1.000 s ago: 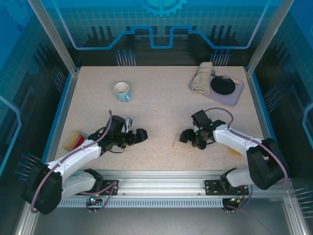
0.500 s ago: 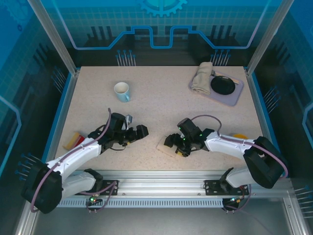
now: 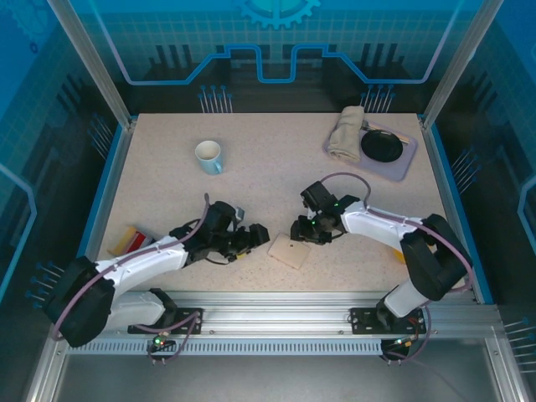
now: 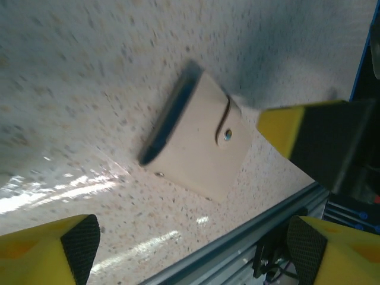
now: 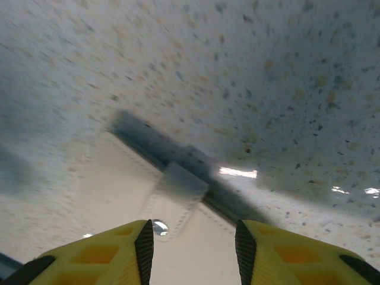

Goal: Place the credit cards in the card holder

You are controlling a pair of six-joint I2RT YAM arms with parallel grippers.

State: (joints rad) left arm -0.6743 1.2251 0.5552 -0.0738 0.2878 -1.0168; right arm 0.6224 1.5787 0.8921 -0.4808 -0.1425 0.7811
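Your left jaws wide, empty, just left of card holder (image 3: pixel 289 249). Your right jaws narrow, nothing between, over its far edge. It lies shut, flat on desk (image 3: pixel 276 167), near centre. Credit cards (image 3: pixel 131 240) near left edge.

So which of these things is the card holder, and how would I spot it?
Look at the speckled table's near edge, by the metal rail. Between the left gripper and the right gripper lies the card holder, flat and closed. It's the plain beige rectangle with a strap and small metal snap, unlike the mug farther back.
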